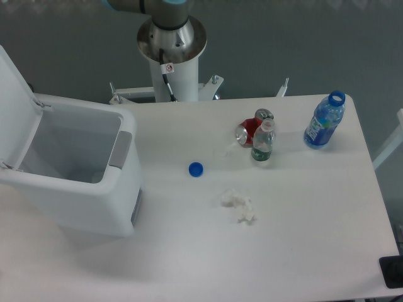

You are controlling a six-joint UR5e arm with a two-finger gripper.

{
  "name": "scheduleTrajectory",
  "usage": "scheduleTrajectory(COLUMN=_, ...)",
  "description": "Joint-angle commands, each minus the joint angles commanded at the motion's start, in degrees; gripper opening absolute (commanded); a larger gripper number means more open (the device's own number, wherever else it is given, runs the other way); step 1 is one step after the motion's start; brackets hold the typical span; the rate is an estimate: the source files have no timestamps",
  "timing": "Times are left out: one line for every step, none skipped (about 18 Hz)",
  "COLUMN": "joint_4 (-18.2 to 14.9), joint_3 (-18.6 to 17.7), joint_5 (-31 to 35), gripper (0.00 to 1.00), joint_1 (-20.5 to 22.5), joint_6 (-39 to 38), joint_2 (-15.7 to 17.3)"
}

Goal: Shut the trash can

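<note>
On the white counter (302,239), the large white boxy plastic trash can (82,189) is seen lid-up; the end effector is out of view

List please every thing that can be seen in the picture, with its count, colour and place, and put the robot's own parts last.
trash can: one, white with grey front latch, left side of table, lid standing open
bottle cap: one, blue, table centre
crumpled tissue: one, white, right of centre, toward the near edge
can: one, red and silver, lying behind the small bottle
small bottle: one, clear with green label, upright, right of centre
large bottle: one, blue, capped, upright, far right corner
table: one, white
robot base: one, white and grey pedestal, behind table
hand: not in view
</note>
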Motion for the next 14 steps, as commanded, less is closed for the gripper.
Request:
scheduleTrajectory(joint_4=0.0, joint_3=0.0, joint_5=0.0, gripper=1.0, joint_1=0.6, joint_6=0.2, joint_2=0.3)
scheduleTrajectory(joint_4=0.0, joint_3=-0.1, joint_5=0.0, gripper=1.0, joint_1=1.1, joint_6=0.3, joint_2=0.4)
scheduleTrajectory(joint_4=-0.1, joint_3=-0.1, joint_5=0.2, gripper=1.0, joint_1=1.6, joint_6=0.5, joint_2=0.5)
scheduleTrajectory(joint_4=-0.1, joint_3=-0.2, joint_5=0.3, gripper=1.0, joint_1=2.5, joint_6=0.5, joint_2=0.6)
scheduleTrajectory(joint_4=0.0, joint_3=-0.2, joint_5=0.5, gripper=1.0, joint_1=3.5, joint_6=0.5, joint_2=0.8)
scheduleTrajectory(joint_4=-0.1, joint_3=-0.3, joint_5=0.7, gripper=1.0, joint_1=4.2, joint_6=0.5, joint_2=0.8)
scheduleTrajectory(joint_4=-0.1, joint_3=-0.3, joint_5=1.0, gripper=1.0, joint_1=4.8, joint_6=0.5, joint_2=0.8)
scheduleTrajectory(joint_4=0.0, joint_3=-0.5, joint_5=1.6, gripper=1.0, joint_1=5.3, joint_6=0.5, joint_2=0.8)
scheduleTrajectory(joint_4=0.0, joint_3=-0.5, joint_5=2.3, gripper=1.0, joint_1=5.5, joint_6=0.5, joint_2=0.7)
scheduleTrajectory(joint_4=0.0, joint_3=-0.6, joint_5=3.1, gripper=1.0, joint_1=6.1, joint_6=0.7, joint_2=0.6)
scheduleTrajectory(joint_4=0.0, joint_3=-0.7, joint_5=3.4, gripper=1.0, joint_1=6.8, joint_6=1.4, joint_2=0.6)
scheduleTrajectory(joint_4=-0.1, joint_3=-1.1, joint_5=3.6, gripper=1.0, joint_1=7.0, joint_6=2.5, joint_2=0.5)
scheduleTrajectory(joint_4=-0.1, joint_3=-1.4, joint_5=4.1, gripper=1.0, joint_1=7.0, joint_6=3.4, joint_2=0.4)
scheduleTrajectory(joint_4=-0.1, joint_3=-1.8, joint_5=4.7, gripper=1.0, joint_1=7.5, joint_6=3.9, joint_2=0.4)
